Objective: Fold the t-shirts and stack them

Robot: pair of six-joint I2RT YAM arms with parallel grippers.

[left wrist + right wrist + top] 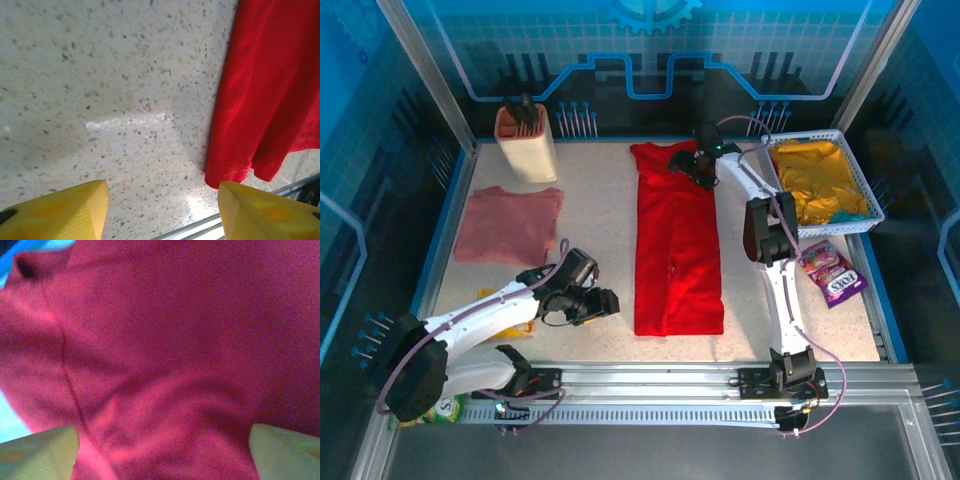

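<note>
The red t-shirt [677,245] lies as a long narrow strip down the middle of the table, its print hidden. Its near left corner [235,170] shows in the left wrist view. My left gripper [605,303] hovers open just left of that corner, over bare table, yellow fingers [65,210] wide apart. My right gripper [698,160] is open low over the shirt's far end, and red cloth [165,365] spans the space between its fingers [40,450]. The dusty-pink t-shirt [508,222] lies folded flat at the left.
A white basket [855,170] holding yellow and teal cloth sits at the far right. A tan holder [527,140] with dark tools stands at the back left. A purple snack packet [832,272] lies right of the right arm. A metal rail [720,378] lines the near edge.
</note>
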